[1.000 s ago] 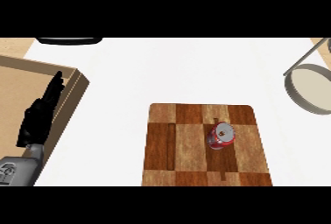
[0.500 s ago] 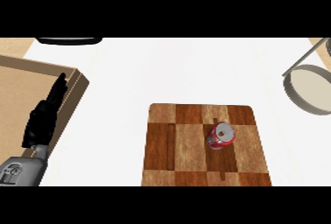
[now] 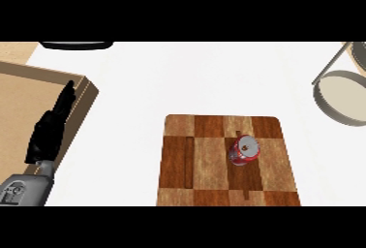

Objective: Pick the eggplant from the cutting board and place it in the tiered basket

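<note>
Your left hand (image 3: 47,134) has barely shifted, fingers straight, empty; pick not begun: reach right for the can (image 3: 244,150) on the board (image 3: 204,162).

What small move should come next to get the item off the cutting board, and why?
Probably bring the right hand into view toward the red can, the only thing on the cutting board; no eggplant shows. The can lies on the board's right side, nearer the tiered basket, while the left hand rests open at the far left over the box.
</note>
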`<state>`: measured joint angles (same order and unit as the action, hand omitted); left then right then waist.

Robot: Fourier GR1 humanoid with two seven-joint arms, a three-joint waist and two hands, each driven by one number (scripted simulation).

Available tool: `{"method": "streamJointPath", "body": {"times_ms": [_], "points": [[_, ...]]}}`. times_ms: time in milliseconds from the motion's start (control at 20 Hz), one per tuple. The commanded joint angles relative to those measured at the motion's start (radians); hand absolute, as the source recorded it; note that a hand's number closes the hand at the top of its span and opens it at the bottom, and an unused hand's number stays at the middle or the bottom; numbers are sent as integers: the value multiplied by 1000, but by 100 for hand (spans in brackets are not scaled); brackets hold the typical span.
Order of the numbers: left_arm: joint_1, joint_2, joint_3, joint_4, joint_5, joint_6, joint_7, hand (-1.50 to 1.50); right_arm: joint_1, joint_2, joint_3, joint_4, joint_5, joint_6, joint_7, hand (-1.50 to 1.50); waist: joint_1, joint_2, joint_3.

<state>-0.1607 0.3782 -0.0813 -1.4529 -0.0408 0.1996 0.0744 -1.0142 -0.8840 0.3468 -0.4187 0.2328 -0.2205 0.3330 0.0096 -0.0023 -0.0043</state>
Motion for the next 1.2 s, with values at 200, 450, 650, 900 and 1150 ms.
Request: {"method": "streamJointPath", "body": {"times_ms": [200, 450, 650, 900, 1150], "points": [[24, 17, 29, -26, -3, -39, 1, 0, 52, 10, -153, -24, -64, -114, -104, -150, 0, 3, 5], [19, -17, 23, -16, -26, -18, 13, 0, 51, -33, -233, -70, -91, -171, -139, -150, -2, 1, 5], [-5, -41, 34, 46, -48, -1, -11, 0, 85, -111, -259, -134, -85, -162, -64, -150, -23, -2, 3], [27, -41, 48, 4, -47, 4, 7, 0, 151, -187, -339, -215, -177, -58, 71, -150, -41, -9, 3], [94, -56, 42, -47, -44, 0, -7, 0, 359, -317, -480, -271, -332, 86, -11, -150, -56, -13, 4]]}}
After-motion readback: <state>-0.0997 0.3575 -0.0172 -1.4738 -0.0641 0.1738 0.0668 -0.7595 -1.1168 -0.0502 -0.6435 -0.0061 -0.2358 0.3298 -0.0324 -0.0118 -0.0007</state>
